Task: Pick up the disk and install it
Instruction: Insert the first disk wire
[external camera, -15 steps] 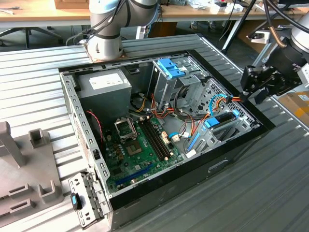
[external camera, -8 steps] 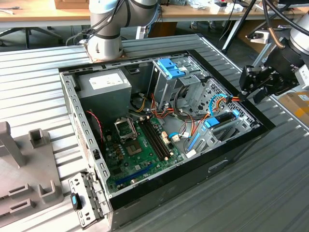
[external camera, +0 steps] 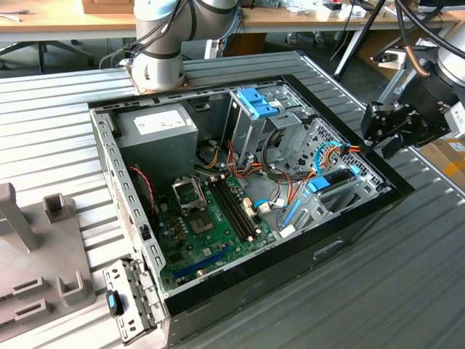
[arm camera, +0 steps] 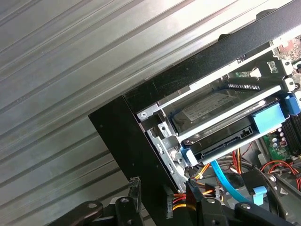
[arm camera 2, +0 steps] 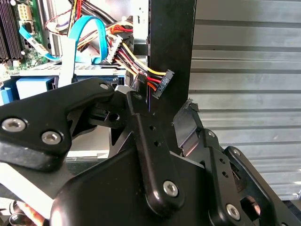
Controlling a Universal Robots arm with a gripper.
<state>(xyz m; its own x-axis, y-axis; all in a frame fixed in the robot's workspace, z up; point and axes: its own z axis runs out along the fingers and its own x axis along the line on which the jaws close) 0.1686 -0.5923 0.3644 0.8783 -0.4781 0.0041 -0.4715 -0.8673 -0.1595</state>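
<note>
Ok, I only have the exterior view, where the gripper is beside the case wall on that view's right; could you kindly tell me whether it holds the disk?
Observer: No; in the second wrist view the gripper is open and empty.
Operator: Thanks. What is nearest to it?
Observer: A black power connector with coloured wires, at the case's black wall, just off the fingers.
Operator: And the disk itself?
Observer: In the first wrist view the disk lies in a metal bay just inside that wall, with its blue carrier rail along its edge.
</note>
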